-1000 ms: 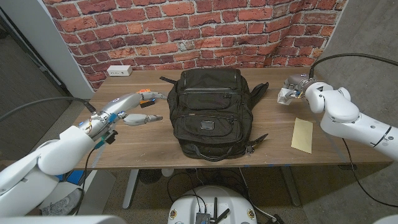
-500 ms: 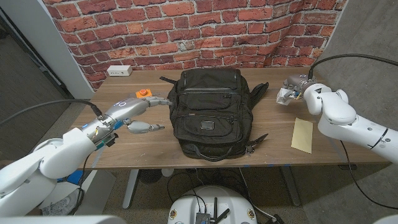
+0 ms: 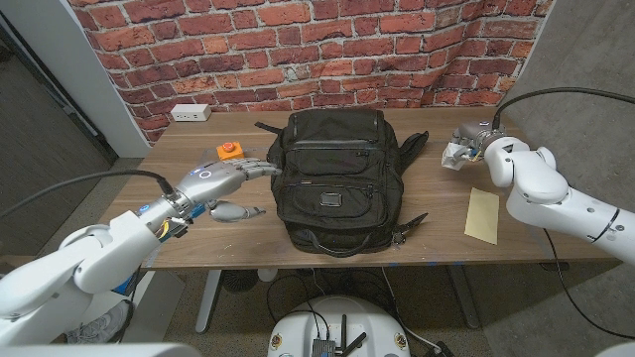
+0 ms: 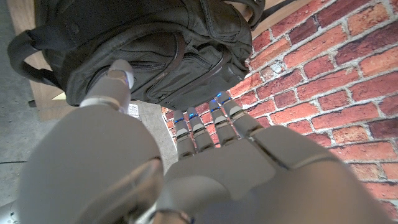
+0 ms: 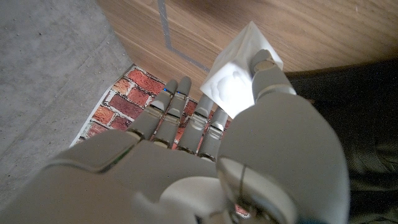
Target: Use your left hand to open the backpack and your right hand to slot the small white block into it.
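Left hand: your left hand [image 3: 220, 179] is spread and holds nothing; its fingertips [image 3: 266, 168] reach the backpack's left side, thumb apart below them. You cannot tell from the head view whether they touch the fabric.
Orange button: an orange button [image 3: 229, 149] sits just behind that hand, toward the desk's far left edge.
Backpack: the black backpack [image 3: 337, 178] lies flat in the middle of the desk [image 3: 437, 213], its front pockets up and its zippers apparently closed. The left wrist view shows the front pocket zippers [image 4: 180, 53] just beyond your fingers.
Block: the small white block [image 3: 456, 152] is near the desk's far right edge, well apart from the backpack.
Right hand: your right hand [image 3: 474, 139] holds the block above the desk; in the right wrist view the thumb [image 5: 264, 65] lies against its white face [image 5: 233, 81] and the fingers stand apart, so a secure hold cannot be confirmed.
Paper: a tan sheet [image 3: 482, 214] lies near the desk's right edge.
Risk 1: your open left hand could push the soft backpack sideways rather than catch a zipper pull.
Risk 2: lifting the block on such a loose hold could drop it.
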`<control>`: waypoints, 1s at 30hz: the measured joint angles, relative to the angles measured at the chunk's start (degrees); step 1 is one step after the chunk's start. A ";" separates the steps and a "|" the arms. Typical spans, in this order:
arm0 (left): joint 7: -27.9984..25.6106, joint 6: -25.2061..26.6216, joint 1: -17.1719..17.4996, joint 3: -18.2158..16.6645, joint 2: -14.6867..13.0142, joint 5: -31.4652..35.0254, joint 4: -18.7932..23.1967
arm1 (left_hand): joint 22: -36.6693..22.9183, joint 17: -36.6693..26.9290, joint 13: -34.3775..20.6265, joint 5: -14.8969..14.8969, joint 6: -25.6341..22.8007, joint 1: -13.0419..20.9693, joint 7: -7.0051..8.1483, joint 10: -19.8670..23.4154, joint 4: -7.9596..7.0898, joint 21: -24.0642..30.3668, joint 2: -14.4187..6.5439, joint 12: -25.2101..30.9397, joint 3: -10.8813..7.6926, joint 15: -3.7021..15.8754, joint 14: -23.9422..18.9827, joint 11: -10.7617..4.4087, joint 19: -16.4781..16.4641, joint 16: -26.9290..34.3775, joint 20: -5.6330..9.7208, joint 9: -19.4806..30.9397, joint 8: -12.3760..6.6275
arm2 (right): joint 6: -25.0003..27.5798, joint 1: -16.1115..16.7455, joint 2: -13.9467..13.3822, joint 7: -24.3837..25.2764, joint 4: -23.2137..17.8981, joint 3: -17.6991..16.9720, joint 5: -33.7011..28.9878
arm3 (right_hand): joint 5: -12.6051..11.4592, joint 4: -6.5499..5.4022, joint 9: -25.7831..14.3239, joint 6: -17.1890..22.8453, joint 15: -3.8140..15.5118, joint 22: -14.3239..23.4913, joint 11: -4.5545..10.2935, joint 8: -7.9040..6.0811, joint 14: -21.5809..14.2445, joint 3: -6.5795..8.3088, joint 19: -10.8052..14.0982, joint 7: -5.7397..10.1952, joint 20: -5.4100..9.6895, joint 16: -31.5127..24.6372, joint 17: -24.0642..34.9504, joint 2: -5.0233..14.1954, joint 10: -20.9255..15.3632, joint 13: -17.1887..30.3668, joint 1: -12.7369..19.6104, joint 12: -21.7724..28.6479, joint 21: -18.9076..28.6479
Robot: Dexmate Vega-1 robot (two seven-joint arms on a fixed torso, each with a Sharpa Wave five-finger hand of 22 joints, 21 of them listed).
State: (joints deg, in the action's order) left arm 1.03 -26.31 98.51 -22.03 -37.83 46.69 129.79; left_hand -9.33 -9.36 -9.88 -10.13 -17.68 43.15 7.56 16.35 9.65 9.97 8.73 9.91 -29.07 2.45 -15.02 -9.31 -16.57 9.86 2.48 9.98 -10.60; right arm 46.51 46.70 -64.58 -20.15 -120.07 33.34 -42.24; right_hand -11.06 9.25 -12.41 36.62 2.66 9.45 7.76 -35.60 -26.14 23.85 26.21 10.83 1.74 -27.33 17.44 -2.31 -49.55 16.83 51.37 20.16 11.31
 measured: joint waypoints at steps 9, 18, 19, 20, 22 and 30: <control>-7.95 -0.07 1.07 1.81 1.03 7.93 -0.09 | 0.00 0.00 0.00 0.00 -0.72 0.91 -0.12 0.23 0.18 0.01 -0.45 0.29 0.81 -0.22 -0.23 -0.23 0.31 0.00 -0.31 0.00 -0.69 | 0.78 0.68 -0.62 0.82 -0.83 -0.27 0.38 | 0.00 0.01 0.00 0.00 0.00 0.00 0.00 0.01 0.00 -0.01 0.00 0.00 0.00 0.00 0.00 0.00 0.00 0.48 0.00 0.23 0.00; -11.58 1.98 2.78 3.86 1.24 10.98 0.46 | 0.00 0.00 0.00 0.00 -0.94 1.76 -0.33 0.47 0.23 0.01 -0.69 0.29 0.87 0.00 -0.45 0.01 0.30 0.00 -0.31 0.00 -0.69 | 1.03 0.80 -0.71 1.73 -0.92 -0.32 0.82 | 0.01 -0.19 0.01 -0.01 0.00 0.00 0.00 0.16 0.00 -0.12 0.00 0.00 0.00 0.00 -0.01 0.00 -0.01 0.70 0.00 0.23 0.00; -13.10 3.32 3.06 4.25 1.25 12.62 0.61 | 0.00 0.00 0.00 0.00 -1.03 1.75 -0.42 0.54 0.08 0.01 -0.69 0.29 1.02 0.00 -0.45 0.08 0.30 0.00 -0.31 0.00 -0.69 | 1.05 0.80 -0.71 1.88 -0.92 -0.32 0.89 | 0.01 -0.23 0.01 -0.01 0.00 0.00 -0.01 0.16 0.00 -0.08 0.00 0.00 0.00 0.00 -0.01 0.00 -0.01 0.71 0.00 0.23 0.00; -13.10 3.32 3.27 4.54 1.26 12.62 0.75 | 0.00 0.00 0.00 0.00 -1.03 1.74 -0.42 0.54 0.08 0.01 -0.68 0.29 1.02 -0.02 -0.48 0.08 0.30 0.00 -0.32 0.00 -0.69 | 1.06 0.80 -0.71 2.02 -0.92 -0.32 0.94 | 0.02 -0.23 0.01 -0.01 0.00 0.00 0.00 0.16 0.00 -0.08 0.00 -0.01 0.00 0.00 -0.01 0.00 -0.01 0.71 0.00 0.23 0.00; -13.10 3.32 3.67 5.11 1.26 12.62 0.98 | 0.00 0.00 0.00 0.00 -1.03 1.74 -0.42 0.54 0.08 0.01 -0.68 0.28 1.02 -0.30 -0.76 0.08 0.30 0.00 -0.32 0.00 -0.69 | 1.09 0.80 -0.71 2.23 -0.92 -0.32 1.08 | 0.03 -0.23 0.01 -0.01 0.00 0.00 0.00 0.17 0.00 -0.08 0.00 -0.01 0.00 0.00 -0.01 0.00 -0.01 0.71 0.00 0.23 0.00; -17.43 8.96 5.20 7.94 0.70 17.18 2.10 | 0.00 0.00 0.00 0.00 -1.00 2.04 -0.45 0.54 -0.16 0.25 -0.98 0.29 1.26 -0.30 -0.76 0.09 0.30 0.00 -0.32 0.00 -0.69 | 1.34 1.19 -0.76 3.35 -0.74 -0.52 1.78 | 0.03 -0.23 0.04 -0.02 0.00 0.00 0.00 0.13 0.00 -0.08 0.00 -0.01 0.00 0.00 -0.01 0.01 -0.01 0.73 -0.01 0.23 0.00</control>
State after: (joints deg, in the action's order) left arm -16.40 -17.35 103.71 -14.10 -37.13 63.87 131.90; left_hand -9.33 -9.36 -9.88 -10.13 -18.68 45.19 7.11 16.89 9.49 10.22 7.75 10.20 -27.81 2.15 -15.78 -9.23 -16.27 9.86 2.17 9.98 -11.29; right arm 47.85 47.89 -65.34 -16.80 -120.81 32.82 -40.46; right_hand -11.02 9.02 -12.37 36.60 2.66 9.45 7.76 -35.48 -26.14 23.77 26.20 10.81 1.74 -27.33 17.43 -2.30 -49.56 17.57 51.35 20.39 11.31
